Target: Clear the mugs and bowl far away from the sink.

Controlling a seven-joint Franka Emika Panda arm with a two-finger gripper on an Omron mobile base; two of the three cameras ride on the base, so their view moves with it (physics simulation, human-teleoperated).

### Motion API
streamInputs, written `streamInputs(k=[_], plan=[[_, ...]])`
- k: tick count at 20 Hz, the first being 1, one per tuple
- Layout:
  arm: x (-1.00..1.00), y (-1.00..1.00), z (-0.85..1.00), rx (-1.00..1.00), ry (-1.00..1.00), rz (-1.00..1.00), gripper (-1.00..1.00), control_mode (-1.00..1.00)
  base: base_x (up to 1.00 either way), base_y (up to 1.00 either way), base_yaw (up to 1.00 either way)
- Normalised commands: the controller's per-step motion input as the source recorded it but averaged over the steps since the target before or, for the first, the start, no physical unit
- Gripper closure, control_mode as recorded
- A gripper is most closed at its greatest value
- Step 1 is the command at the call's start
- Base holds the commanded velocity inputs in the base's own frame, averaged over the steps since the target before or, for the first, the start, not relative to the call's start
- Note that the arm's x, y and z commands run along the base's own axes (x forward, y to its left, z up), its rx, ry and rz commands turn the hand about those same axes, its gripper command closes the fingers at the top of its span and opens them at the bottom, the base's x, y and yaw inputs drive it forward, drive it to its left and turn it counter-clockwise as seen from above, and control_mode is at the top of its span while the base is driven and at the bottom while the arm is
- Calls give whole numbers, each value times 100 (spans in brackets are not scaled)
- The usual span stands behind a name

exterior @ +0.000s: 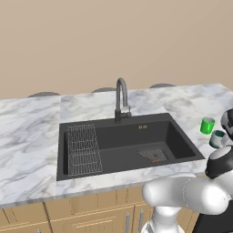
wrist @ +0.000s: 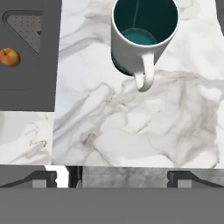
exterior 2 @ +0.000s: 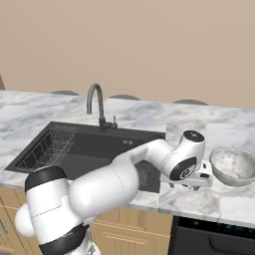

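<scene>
Base views flank sink (exterior: 123, 145); hand view looks down.

You have a white marble counter (exterior: 27, 136) under a plain beige wall (exterior: 113, 36). Wooden cabinet fronts (exterior: 68, 214) run below its near edge. A small orange fruit (wrist: 9, 57) lies beside the drain strainer (exterior: 153, 154).

You are looking at a domestic kitchen, rendered rather than real. A white-and-grey marble countertop (exterior: 32, 132) runs along a plain beige wall (exterior: 113, 41). Set into it is a black recessed sink (exterior: 127, 145) with a wire rack (exterior: 83, 150), a drain strainer (exterior: 154, 154) and a curved dark grey faucet (exterior: 121, 98). Wooden cabinet fronts (exterior: 68, 214) sit below the counter. Crockery stands on the marble: a green mug (exterior: 207, 125), a teal-lined mug (wrist: 142, 37) and a speckled bowl (exterior 2: 233, 166).
</scene>
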Motion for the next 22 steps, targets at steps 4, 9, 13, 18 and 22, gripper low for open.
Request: streamInputs(k=[4, 9, 13, 18, 22], plan=[[17, 0, -1, 1, 0, 0, -100, -100, 0, 0, 0], [15, -7, 0, 4, 1, 0, -100, -100, 0, 0, 0], [8, -16, 0, 5, 2, 1, -100, -100, 0, 0, 0], [12, -21, 0, 6, 4, 3, -100, -100, 0, 0, 0], [16, -10, 0, 2, 4, 8, -100, -100, 0, 0, 0]])
